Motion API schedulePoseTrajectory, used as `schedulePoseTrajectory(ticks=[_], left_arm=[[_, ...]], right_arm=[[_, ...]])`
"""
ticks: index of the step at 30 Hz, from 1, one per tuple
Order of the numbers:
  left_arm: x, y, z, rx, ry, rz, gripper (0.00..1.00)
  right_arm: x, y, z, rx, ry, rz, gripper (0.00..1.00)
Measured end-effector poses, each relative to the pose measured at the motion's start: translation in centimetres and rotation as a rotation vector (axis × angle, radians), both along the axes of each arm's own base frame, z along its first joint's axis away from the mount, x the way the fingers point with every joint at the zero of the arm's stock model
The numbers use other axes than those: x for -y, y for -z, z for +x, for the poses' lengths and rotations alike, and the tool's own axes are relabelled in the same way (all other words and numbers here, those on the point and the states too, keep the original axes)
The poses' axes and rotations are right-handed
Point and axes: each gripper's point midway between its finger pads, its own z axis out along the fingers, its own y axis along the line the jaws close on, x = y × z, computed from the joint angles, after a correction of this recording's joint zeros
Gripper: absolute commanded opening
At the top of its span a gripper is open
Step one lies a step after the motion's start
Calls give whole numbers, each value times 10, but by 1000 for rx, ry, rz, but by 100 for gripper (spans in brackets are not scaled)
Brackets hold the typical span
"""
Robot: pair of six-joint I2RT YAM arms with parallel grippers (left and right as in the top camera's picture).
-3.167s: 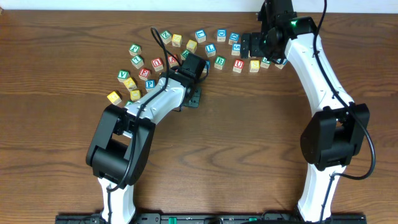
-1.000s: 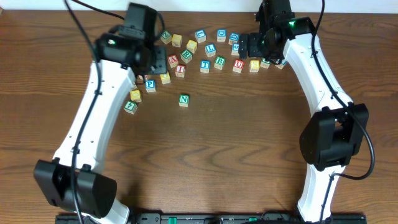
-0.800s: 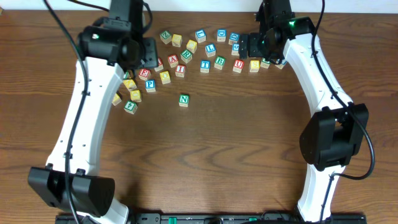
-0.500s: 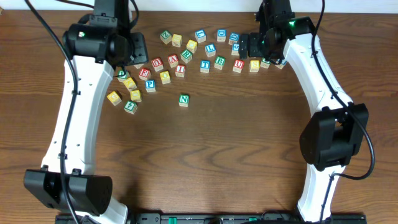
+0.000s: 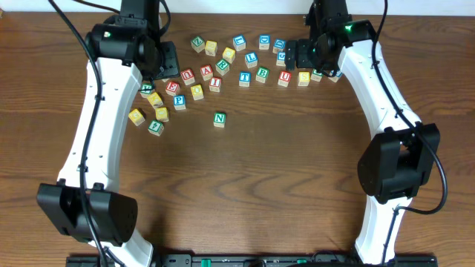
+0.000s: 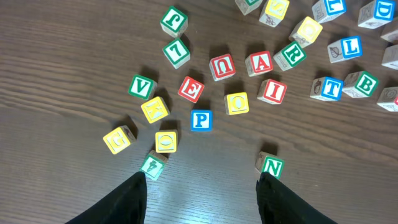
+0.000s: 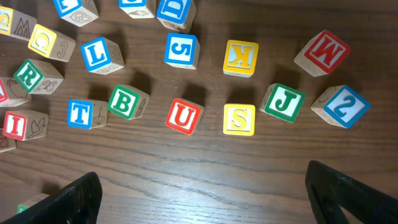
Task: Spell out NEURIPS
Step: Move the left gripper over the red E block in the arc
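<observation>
The green N cube (image 5: 219, 119) stands alone in front of the cluster, and also shows in the left wrist view (image 6: 272, 165). Behind it lie red E (image 6: 191, 89), a red U (image 6: 221, 66), green R (image 6: 292, 55), red I (image 6: 272, 91) and blue P (image 6: 201, 119). A second red U (image 7: 184, 116) sits beside a yellow S cube (image 7: 239, 119). My left gripper (image 6: 203, 186) is open and empty, high above the left cluster (image 5: 162, 58). My right gripper (image 7: 202, 177) is open and empty, above the right-hand row (image 5: 300, 53).
Other cubes lie around: red A (image 6: 259, 62), green V (image 6: 141, 87), blue T (image 7: 81, 113), green B (image 7: 126, 102), blue L (image 7: 97, 55), green J (image 7: 284, 102), red M (image 7: 324, 52) and several yellow ones (image 6: 165, 141). The wooden table (image 5: 267, 170) stretches in front.
The left arm let go of the N cube at mid-table, rose and swung back left over the cluster. The right arm has not moved.
</observation>
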Motion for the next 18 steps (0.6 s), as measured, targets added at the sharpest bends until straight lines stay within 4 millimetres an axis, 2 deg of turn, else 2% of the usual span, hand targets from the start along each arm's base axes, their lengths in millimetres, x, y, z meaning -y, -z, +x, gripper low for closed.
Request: schedulePoseTrajectory(ticks=[9,18], left_arm=[[0,1,0,-2,0,0,56],[0,1,0,-2,0,0,56]], right_arm=[[-2,1,-2,-10,-6,12,99],[-17,-4,0,-1,-29,93,99]])
